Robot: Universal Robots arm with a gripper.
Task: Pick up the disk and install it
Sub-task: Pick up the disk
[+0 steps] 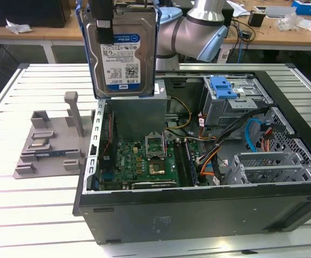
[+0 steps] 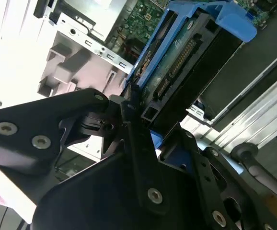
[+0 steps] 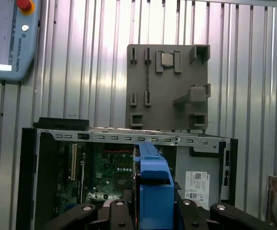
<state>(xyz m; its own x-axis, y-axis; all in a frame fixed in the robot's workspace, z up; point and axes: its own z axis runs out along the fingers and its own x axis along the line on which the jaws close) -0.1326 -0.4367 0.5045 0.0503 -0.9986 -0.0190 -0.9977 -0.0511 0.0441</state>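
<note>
The disk [image 1: 124,51], a silver hard drive with a blue-and-white label and blue rails, hangs upright high above the open computer case [image 1: 198,207], over its end at the exterior view's left. My gripper [image 1: 106,26] is shut on its upper part, with a black finger [image 1: 103,21] across the label face. In the first wrist view the disk [image 3: 154,184] is edge-on, blue rail outward, clamped in the gripper [image 3: 153,203]. The second wrist view shows the disk's connector end [image 2: 184,57] sticking out from the gripper [image 2: 143,120].
Inside the case lie the green motherboard [image 1: 145,156], a grey metal box [image 1: 136,110], cables, and a drive cage with a blue latch [image 1: 223,88]. A grey fixture plate [image 1: 50,145] rests on the slatted table [image 1: 32,215] at the exterior view's left. A teach pendant [image 3: 9,38] lies nearby.
</note>
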